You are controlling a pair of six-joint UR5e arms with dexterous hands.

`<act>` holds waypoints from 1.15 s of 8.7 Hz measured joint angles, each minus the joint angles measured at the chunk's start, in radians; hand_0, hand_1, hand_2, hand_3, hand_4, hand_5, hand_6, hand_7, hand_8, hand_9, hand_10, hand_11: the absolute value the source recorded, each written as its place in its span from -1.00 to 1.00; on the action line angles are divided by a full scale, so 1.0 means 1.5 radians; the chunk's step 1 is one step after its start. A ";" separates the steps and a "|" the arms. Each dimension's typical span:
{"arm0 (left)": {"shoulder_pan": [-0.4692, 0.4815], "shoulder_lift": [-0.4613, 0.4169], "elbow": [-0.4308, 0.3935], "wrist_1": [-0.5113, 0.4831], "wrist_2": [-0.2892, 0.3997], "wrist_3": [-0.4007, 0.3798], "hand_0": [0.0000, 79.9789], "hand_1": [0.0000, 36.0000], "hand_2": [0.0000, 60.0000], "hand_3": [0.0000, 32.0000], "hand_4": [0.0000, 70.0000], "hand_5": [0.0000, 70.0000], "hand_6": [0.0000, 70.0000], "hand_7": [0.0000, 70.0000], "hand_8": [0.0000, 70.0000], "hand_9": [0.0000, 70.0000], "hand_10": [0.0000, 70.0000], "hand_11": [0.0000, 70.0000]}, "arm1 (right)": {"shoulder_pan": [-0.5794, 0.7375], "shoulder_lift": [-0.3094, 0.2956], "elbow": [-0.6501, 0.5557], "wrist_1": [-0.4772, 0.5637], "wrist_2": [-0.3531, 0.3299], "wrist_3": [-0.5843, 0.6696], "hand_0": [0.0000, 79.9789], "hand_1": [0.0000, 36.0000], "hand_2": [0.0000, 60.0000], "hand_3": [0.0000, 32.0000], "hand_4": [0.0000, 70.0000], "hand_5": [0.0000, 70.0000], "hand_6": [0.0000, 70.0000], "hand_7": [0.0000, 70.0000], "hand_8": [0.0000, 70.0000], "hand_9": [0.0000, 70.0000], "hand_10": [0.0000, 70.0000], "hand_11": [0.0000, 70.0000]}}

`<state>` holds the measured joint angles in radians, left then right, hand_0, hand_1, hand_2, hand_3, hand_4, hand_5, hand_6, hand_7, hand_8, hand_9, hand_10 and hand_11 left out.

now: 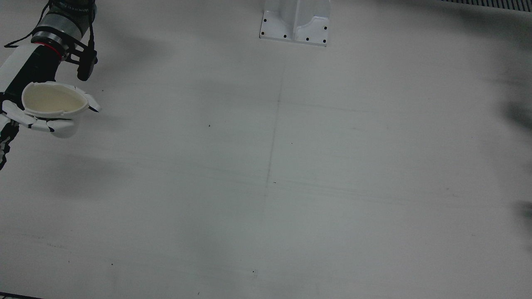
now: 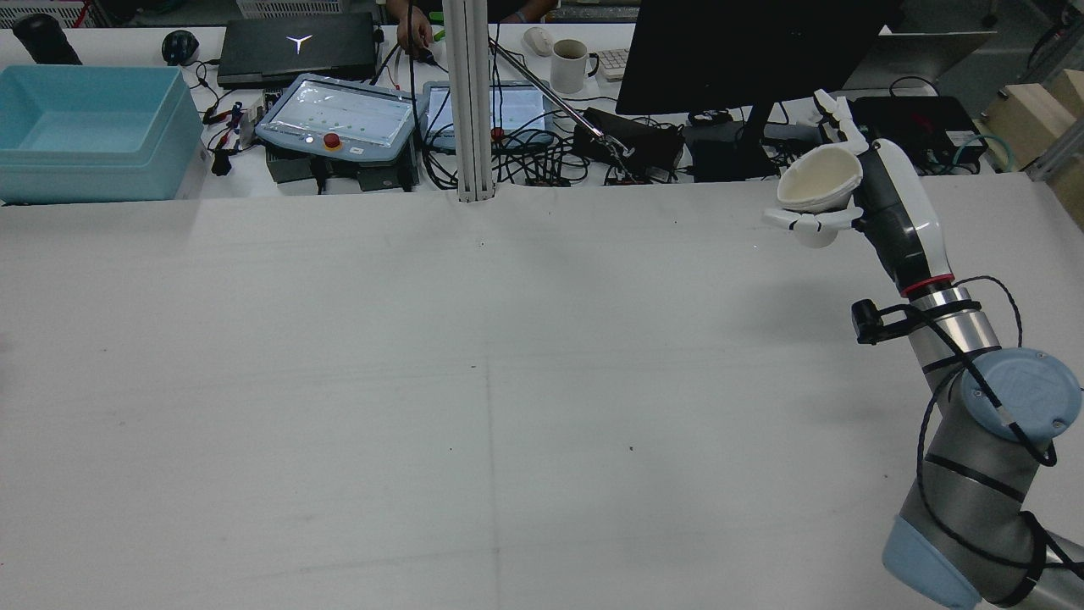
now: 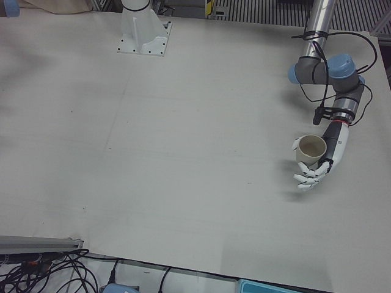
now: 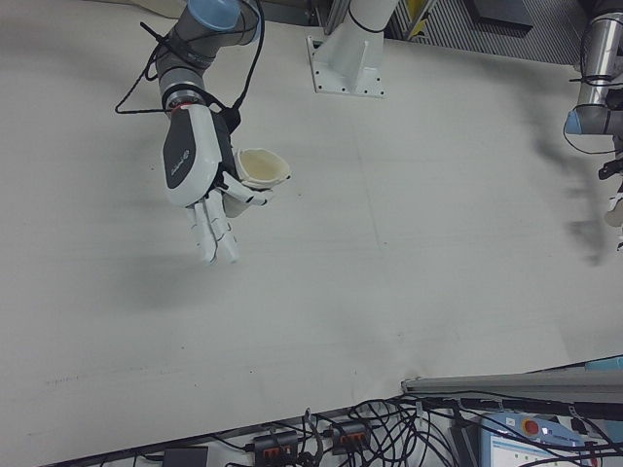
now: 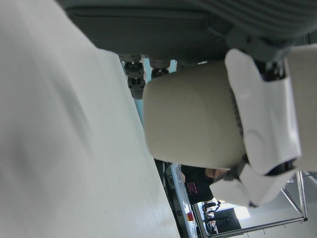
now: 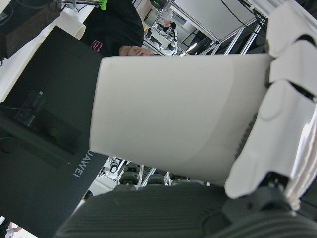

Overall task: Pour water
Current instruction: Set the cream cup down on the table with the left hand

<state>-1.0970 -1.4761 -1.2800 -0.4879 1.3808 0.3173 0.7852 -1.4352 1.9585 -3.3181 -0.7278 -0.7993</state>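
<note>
White table [image 2: 423, 381] bare mid-span | each hand clamps 1 cup at edge

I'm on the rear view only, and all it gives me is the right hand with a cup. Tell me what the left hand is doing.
Observer: The left-front view shows the left hand holding a second cup, mouth up.
Operator: Tell me whether it's resting on anything.
Observer: It seems lifted clear of the table; its shadow lies apart from it on the surface.
Operator: Now check the right cup from above.
Observer: In the front view the right cup, held in the right hand, opens upward. Its inside looks evenly pale cream, and I cannot tell whether there is water in it.
</note>
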 measured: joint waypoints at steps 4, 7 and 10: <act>0.009 -0.039 0.116 -0.049 -0.003 0.035 0.16 0.14 0.63 -1.00 -0.09 1.00 -0.55 -0.45 -0.79 -0.66 -0.82 -0.71 | -0.003 -0.012 -0.028 -0.003 -0.002 0.043 0.22 -0.27 -0.42 -1.00 1.00 -0.19 -0.90 -0.81 -1.00 -1.00 -0.84 -0.77; 0.019 -0.042 0.142 -0.068 -0.011 0.060 0.16 0.08 0.31 -1.00 -0.22 0.87 -0.76 -0.81 -0.98 -1.00 -0.87 -0.79 | -0.003 -0.013 -0.029 -0.004 -0.002 0.044 0.22 -0.26 -0.44 -1.00 1.00 -0.19 -0.91 -0.81 -1.00 -1.00 -0.85 -0.77; 0.056 -0.043 0.169 -0.085 -0.041 0.064 0.16 0.04 0.22 -1.00 -0.18 0.87 -0.73 -0.77 -0.98 -1.00 -0.86 -0.77 | -0.005 -0.013 -0.029 -0.004 -0.003 0.044 0.23 -0.26 -0.44 -1.00 1.00 -0.19 -0.91 -0.82 -1.00 -1.00 -0.85 -0.78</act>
<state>-1.0131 -1.5407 -1.0259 -0.6147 1.3188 0.4127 0.7784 -1.4542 1.9144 -3.3241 -0.7316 -0.7333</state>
